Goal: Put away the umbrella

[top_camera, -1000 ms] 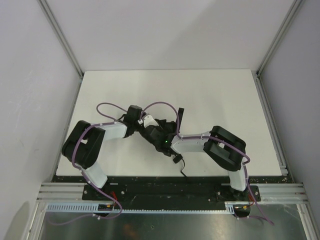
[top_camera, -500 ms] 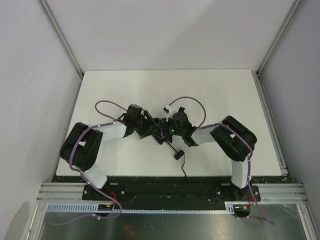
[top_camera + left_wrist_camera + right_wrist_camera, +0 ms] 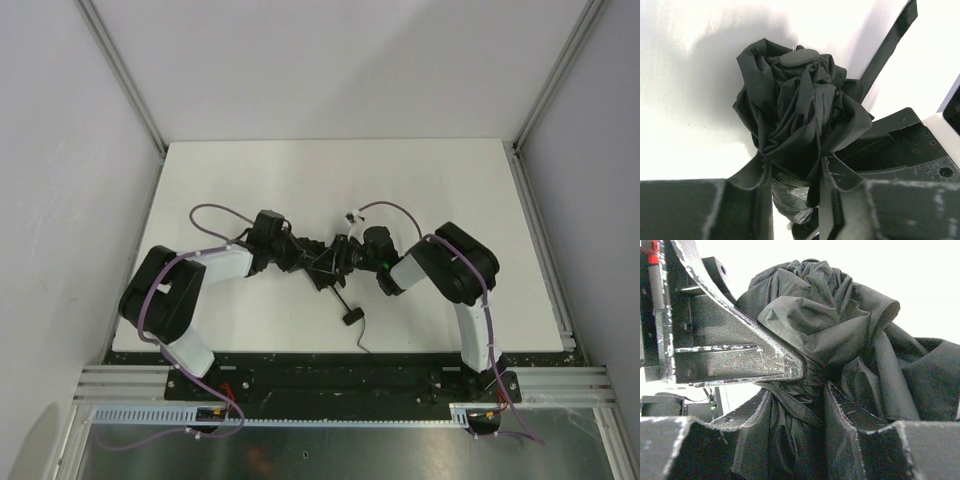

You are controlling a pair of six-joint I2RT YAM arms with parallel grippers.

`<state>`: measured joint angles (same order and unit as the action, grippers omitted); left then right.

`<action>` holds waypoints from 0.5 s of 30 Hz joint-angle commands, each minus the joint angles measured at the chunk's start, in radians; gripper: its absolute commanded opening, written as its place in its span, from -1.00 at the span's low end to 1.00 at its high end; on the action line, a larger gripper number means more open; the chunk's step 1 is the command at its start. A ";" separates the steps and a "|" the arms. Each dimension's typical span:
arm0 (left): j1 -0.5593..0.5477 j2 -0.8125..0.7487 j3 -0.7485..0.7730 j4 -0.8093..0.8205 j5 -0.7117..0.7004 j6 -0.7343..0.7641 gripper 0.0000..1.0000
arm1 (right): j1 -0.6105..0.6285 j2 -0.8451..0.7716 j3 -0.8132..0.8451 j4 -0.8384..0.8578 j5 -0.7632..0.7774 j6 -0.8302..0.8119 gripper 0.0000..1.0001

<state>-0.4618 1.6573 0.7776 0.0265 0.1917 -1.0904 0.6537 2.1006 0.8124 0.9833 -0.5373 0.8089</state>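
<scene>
The umbrella [image 3: 326, 266], a crumpled bundle of black fabric, hangs just above the table's middle between my two grippers. My left gripper [image 3: 303, 255] comes in from the left and my right gripper [image 3: 346, 256] from the right, tips almost meeting. In the left wrist view the umbrella [image 3: 800, 105] bulges out ahead of the left gripper [image 3: 792, 172], whose jaws pinch its fabric. A flat black tab strap [image 3: 888, 45] sticks out at upper right. In the right wrist view the right gripper [image 3: 797, 407] is shut on folds of the umbrella [image 3: 835, 320]. A thin cord [image 3: 352, 314] trails toward the near edge.
The white table [image 3: 450, 190] is walled left, right and behind by grey panels. A metal rail [image 3: 340, 385] holding both arm bases runs along the near edge. Purple cables [image 3: 215, 212] loop over both arms.
The right arm has swung its forearm up and to the right, so its gripper now points left at the umbrella. The left gripper has closed on the fabric after opening briefly.
</scene>
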 commanded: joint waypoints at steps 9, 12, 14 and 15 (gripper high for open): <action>-0.026 0.051 -0.064 -0.112 -0.020 0.097 -1.00 | 0.196 -0.338 0.130 -0.910 0.437 -0.551 0.49; -0.026 0.042 -0.072 -0.112 -0.017 0.087 -1.00 | 0.285 -0.304 0.257 -1.053 0.679 -0.648 0.53; -0.026 0.036 -0.078 -0.113 -0.017 0.079 -1.00 | 0.338 -0.255 0.324 -1.115 0.823 -0.680 0.54; -0.026 0.034 -0.082 -0.113 -0.016 0.076 -1.00 | 0.364 -0.227 0.351 -1.135 0.887 -0.694 0.54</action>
<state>-0.4801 1.6588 0.7559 0.0620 0.2558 -1.0721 0.9165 1.8172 1.0306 0.0628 0.0189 0.2768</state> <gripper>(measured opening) 0.378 0.767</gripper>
